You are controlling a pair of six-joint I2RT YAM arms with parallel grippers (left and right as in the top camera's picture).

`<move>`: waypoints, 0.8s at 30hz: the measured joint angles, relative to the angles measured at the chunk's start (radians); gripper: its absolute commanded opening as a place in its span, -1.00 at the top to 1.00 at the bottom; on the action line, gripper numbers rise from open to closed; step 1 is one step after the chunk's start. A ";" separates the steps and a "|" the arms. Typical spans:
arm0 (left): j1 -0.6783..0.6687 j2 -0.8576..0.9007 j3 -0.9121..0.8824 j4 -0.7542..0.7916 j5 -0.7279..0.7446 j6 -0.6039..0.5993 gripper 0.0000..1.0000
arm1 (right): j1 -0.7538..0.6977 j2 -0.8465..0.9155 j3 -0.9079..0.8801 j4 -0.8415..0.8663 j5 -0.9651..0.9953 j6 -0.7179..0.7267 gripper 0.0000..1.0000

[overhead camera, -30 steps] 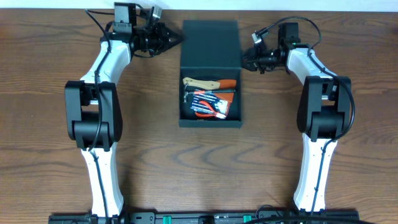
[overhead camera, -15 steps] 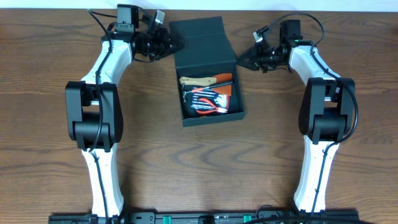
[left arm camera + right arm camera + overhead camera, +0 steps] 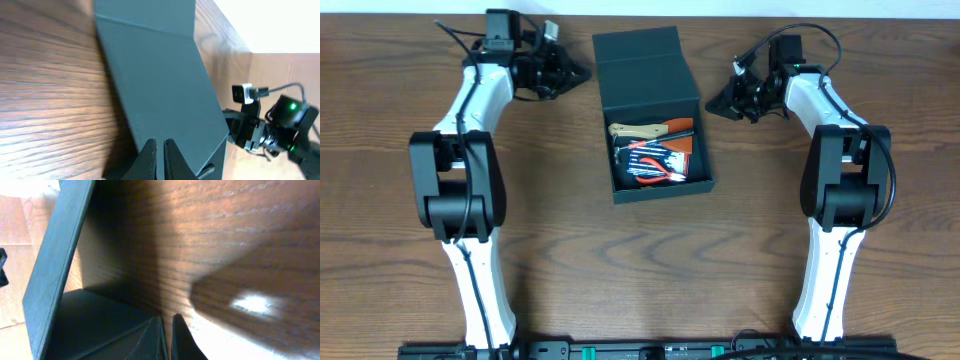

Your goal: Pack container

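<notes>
The dark teal-black container (image 3: 645, 70) sits mid-table, turned slightly, with its flap lid open toward the back. Inside lie hand tools (image 3: 655, 160): a tan and orange tool and red-handled pliers. My left gripper (image 3: 584, 72) is shut and empty, just left of the lid and apart from it. In the left wrist view, its tips (image 3: 160, 146) point at the lid's flat face (image 3: 160, 75). My right gripper (image 3: 712, 103) is shut and empty by the container's right side. In the right wrist view, its tips (image 3: 167, 322) sit next to the container wall (image 3: 100, 325).
The wooden table (image 3: 400, 230) spreads around the container. A pale wall edge runs along the table's back. The right arm's camera (image 3: 270, 130) shows past the lid in the left wrist view.
The container has turned slightly, its lid end shifting left, then stayed put. My left gripper has drawn back left, away from the lid. My right gripper has barely moved.
</notes>
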 measured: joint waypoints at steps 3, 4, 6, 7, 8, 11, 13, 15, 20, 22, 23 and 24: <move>0.013 0.010 0.000 0.009 0.002 -0.025 0.89 | 0.000 0.000 0.000 0.022 0.005 0.019 0.98; 0.013 0.014 0.000 0.012 0.004 -0.031 0.89 | 0.000 0.000 0.000 0.030 0.004 0.024 0.98; 0.013 0.032 0.000 0.034 0.020 -0.047 0.89 | 0.000 0.001 0.000 0.051 -0.006 0.035 0.98; 0.013 0.044 0.000 0.051 0.031 -0.058 0.89 | 0.000 0.003 0.000 0.063 -0.014 0.041 0.98; 0.012 0.054 0.000 0.066 0.042 -0.067 0.89 | 0.000 0.006 0.000 0.074 -0.024 0.048 0.98; 0.012 0.095 0.000 0.121 0.078 -0.115 0.88 | 0.000 0.026 0.000 0.116 -0.059 0.072 0.98; 0.012 0.117 0.000 0.150 0.095 -0.147 0.89 | 0.000 0.044 0.000 0.146 -0.084 0.087 0.98; 0.012 0.134 0.000 0.175 0.108 -0.180 0.89 | 0.000 0.057 0.000 0.173 -0.105 0.107 0.98; 0.012 0.145 0.000 0.189 0.129 -0.235 0.89 | 0.000 0.075 0.000 0.273 -0.172 0.160 0.98; 0.012 0.148 0.000 0.196 0.136 -0.254 0.89 | 0.000 0.082 0.000 0.297 -0.195 0.181 0.98; 0.013 0.152 0.000 0.207 0.141 -0.267 0.89 | 0.000 0.090 0.000 0.309 -0.208 0.192 0.98; 0.013 0.157 0.000 0.219 0.147 -0.278 0.88 | 0.000 0.095 0.000 0.316 -0.217 0.199 0.98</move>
